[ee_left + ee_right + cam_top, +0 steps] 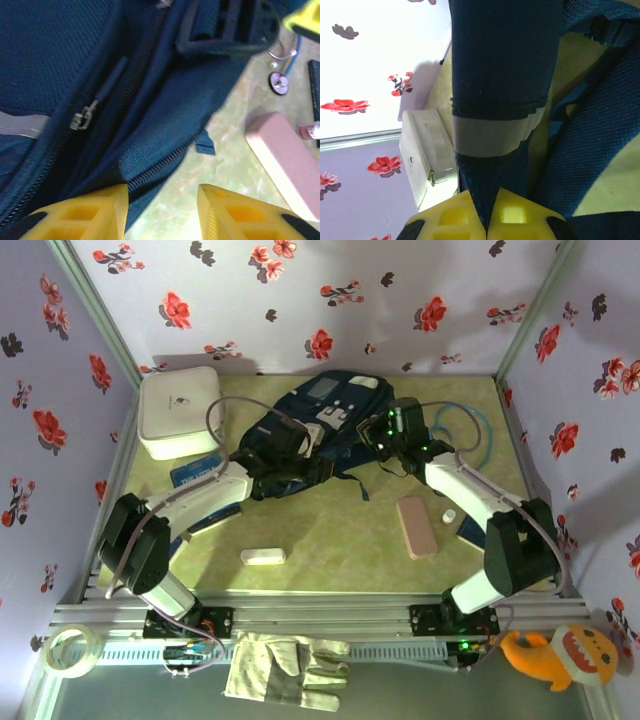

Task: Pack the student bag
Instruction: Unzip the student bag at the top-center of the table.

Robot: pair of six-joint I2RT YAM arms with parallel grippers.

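Observation:
The student bag (325,420), dark navy with white trims, lies at the back middle of the table. My left gripper (290,447) is at the middle of its near edge. In the left wrist view its yellow fingers (95,212) stand open around a gap (162,210) over bare table, and the bag's zipper edge (150,170) runs in beside the left finger. A metal zipper pull (80,119) sits further up the fabric. My right gripper (387,432) is at the bag's right side, shut (488,220) on a navy fold of the student bag (495,75) with a white stripe.
A white rounded box (180,412) stands at the back left, with a blue book (195,472) in front of it. A pink block (416,527), a small bottle (450,515) and a stethoscope (480,440) lie to the right. A small white case (262,556) lies near the front.

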